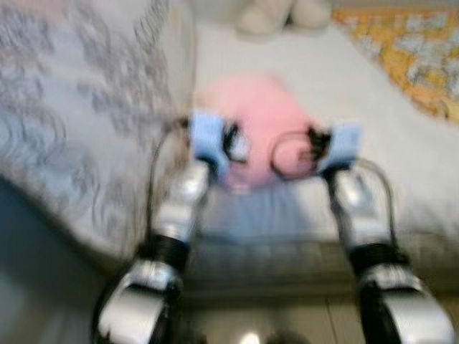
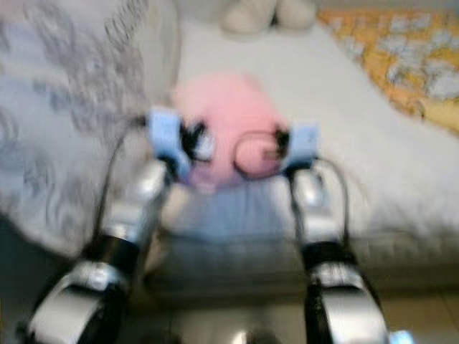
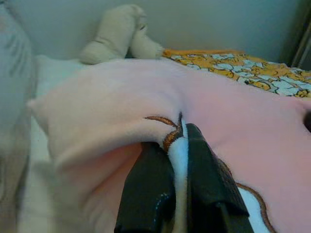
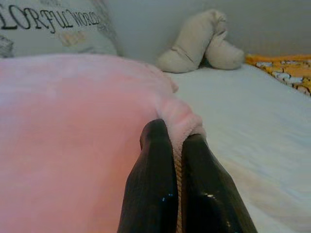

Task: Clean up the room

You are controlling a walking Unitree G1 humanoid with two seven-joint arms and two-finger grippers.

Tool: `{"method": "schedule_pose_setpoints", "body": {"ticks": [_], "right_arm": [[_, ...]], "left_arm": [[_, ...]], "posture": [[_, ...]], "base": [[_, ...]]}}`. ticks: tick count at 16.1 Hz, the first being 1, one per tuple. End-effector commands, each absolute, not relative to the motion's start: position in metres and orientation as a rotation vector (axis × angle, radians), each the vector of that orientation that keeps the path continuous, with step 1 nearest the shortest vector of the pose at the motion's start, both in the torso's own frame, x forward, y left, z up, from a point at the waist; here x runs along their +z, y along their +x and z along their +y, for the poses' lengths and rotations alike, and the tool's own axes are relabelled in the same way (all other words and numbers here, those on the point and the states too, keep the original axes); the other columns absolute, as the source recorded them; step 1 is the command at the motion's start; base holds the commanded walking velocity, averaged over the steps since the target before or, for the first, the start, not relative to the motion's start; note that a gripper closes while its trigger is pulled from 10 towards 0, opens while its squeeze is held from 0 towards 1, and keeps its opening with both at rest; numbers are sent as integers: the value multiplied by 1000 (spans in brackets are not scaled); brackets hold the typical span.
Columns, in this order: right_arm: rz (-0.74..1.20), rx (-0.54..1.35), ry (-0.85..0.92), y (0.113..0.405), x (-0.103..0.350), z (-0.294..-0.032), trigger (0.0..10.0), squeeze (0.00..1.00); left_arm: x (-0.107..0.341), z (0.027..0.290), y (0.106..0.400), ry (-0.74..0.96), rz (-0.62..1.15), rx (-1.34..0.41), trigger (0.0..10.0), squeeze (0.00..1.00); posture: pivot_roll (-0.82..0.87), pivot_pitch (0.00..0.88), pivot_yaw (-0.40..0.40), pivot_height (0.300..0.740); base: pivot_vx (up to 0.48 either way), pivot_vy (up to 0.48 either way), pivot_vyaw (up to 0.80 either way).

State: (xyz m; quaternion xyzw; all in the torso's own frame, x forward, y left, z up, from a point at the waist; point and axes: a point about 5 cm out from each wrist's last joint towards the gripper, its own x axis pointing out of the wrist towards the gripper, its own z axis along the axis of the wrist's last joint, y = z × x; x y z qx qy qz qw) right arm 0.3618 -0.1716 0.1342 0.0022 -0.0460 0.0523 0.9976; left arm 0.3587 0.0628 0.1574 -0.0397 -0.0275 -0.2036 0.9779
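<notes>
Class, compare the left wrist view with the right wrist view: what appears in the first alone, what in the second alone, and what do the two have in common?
Left wrist view alone: brown embroidered stitching and a white patch on the pink plush cushion, pinched by the left gripper.

Right wrist view alone: a grey pillow with printed lettering, and the right gripper clamped on the cushion's plain fuzzy edge.

Both: the pink cushion, a beige soft toy by the wall, the yellow patterned blanket and the white bed sheet.
</notes>
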Motion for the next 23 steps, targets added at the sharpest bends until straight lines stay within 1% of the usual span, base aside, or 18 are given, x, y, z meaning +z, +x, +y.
{"method": "schedule_pose_setpoints", "body": {"ticks": [1, 5, 9, 10, 11, 13, 14, 15, 16, 18, 19, 21, 23], "right_arm": [[-134, 67, 36, 368, 148, -174, 10000, 0], [-123, 76, 26, 375, 151, -174, 10000, 0], [-93, 80, -8, 388, 161, -174, 10000, 0], [-83, 107, -43, 393, 166, -168, 10000, 0], [-99, 113, -63, 395, 170, -167, 10000, 0], [-137, 94, -34, 394, 175, -169, 10000, 0], [-179, 78, -30, 389, 174, -168, 10000, 0], [-275, 56, -67, 371, 174, -165, 10000, 0], [-309, 49, -81, 361, 175, -164, 10000, 0], [-327, -12, -106, 310, 167, -167, 10000, 0], [-325, -13, -113, 305, 166, -167, 10000, 0], [-342, -32, -174, 280, 168, -173, 10000, 0], [-329, -58, -171, 278, 168, -175, 10000, 0]], "left_arm": [[168, 85, 366, -34, -90, -312, 10000, 0], [171, 83, 372, 22, -79, -325, 10000, 0], [168, 90, 388, 100, -15, -326, 10000, 0], [168, 93, 393, 116, 14, -309, 10000, 0], [169, 94, 395, 121, 24, -300, 10000, 0], [176, 94, 395, 84, -5, -316, 10000, 0], [182, 90, 390, 62, -60, -345, 10000, 0], [190, 82, 374, 33, -142, -369, 10000, 0], [192, 79, 365, 28, -165, -378, 10000, 0], [191, 81, 323, -22, -166, -407, 10000, 0], [189, 82, 319, -18, -158, -420, 10000, 0], [188, 85, 302, 10, -157, -478, 10000, 0], [197, 78, 300, -7, -194, -502, 10000, 0]], "posture": [[-60, 0, 32, 740], [-43, 0, 32, 740], [-18, 0, 37, 740], [-16, 0, 40, 740], [-14, 0, 40, 740], [-13, 0, 31, 740], [-14, 0, 27, 740], [-24, 0, 22, 740], [-24, 0, 22, 740], [-39, 0, 17, 740], [-40, 0, 16, 740], [-46, 0, 15, 740], [-53, 0, 17, 740]], "base": [[0, 0, 0], [0, 0, 0], [0, 0, 0], [0, 0, 0], [0, 0, 0], [0, 0, 0], [0, 0, 0], [0, 0, 0], [0, 0, 0], [0, 0, 0], [0, 0, 0], [0, 0, 0], [163, 0, 0]]}}
